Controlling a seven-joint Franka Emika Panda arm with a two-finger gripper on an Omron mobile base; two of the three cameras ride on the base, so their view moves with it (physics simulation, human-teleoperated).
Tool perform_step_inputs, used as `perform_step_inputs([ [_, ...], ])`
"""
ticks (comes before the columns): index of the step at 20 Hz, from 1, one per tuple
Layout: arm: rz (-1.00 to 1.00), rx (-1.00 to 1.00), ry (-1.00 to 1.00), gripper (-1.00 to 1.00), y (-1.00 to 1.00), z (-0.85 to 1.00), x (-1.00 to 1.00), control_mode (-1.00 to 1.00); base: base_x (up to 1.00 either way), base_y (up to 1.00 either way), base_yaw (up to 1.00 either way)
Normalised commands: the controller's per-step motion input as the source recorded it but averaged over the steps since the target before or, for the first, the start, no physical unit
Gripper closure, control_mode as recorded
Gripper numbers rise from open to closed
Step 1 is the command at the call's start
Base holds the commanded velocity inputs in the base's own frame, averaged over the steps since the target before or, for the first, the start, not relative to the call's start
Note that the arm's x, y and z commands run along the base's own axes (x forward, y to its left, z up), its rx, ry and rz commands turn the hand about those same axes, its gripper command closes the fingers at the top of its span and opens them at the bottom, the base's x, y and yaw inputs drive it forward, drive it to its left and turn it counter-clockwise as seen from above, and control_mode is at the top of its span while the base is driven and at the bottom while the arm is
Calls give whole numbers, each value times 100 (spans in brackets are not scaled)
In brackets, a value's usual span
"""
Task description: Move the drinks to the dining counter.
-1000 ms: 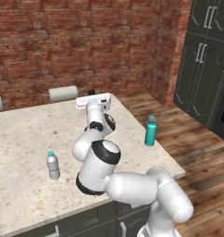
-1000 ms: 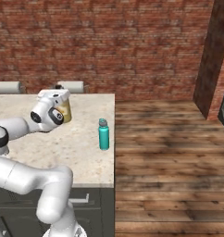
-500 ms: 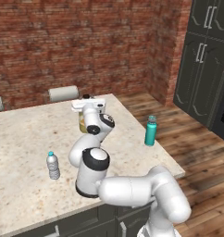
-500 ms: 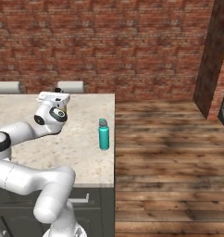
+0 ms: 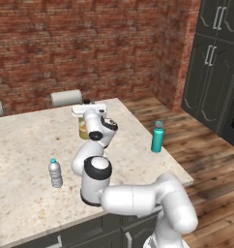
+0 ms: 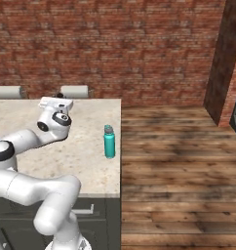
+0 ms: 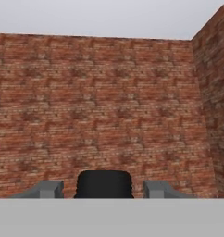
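My gripper (image 5: 85, 112) is shut on the yellow-orange juice bottle (image 5: 83, 131), which stands upright over the far middle of the dining counter (image 5: 27, 145). Whether its base touches the stone I cannot tell. In the hand view its black cap (image 7: 104, 184) sits between my two grey fingertips (image 7: 52, 189), facing the brick wall. The teal bottle (image 5: 157, 137) (image 6: 109, 141) stands near the counter's right edge. Left of my arm, the small water bottle (image 5: 55, 173) with a blue cap stands near the front.
Two white chair backs (image 5: 65, 97) (image 6: 73, 91) rise behind the counter's far edge. A brick wall (image 6: 115, 44) closes the back. Dark cabinets (image 5: 215, 72) stand at the right beyond wooden floor (image 6: 178, 161).
My hand with the juice bottle has shifted a little left and lower over the counter, and the wrist has turned. The teal and water bottles have not moved.
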Motion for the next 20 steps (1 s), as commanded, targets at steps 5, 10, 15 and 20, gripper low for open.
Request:
perform_step_inputs([
  [5, 5, 0, 0, 100, 0, -37, 50, -100, 0, 0, 0],
  [10, 2, 0, 1, 100, 0, -47, 53, -100, 0, 0, 0],
  [15, 4, 0, -3, 100, 2, -59, 33, -100, 0, 0, 0],
  [20, 4, 0, -4, 100, 5, -67, 29, -100, 0, 0, 0],
])
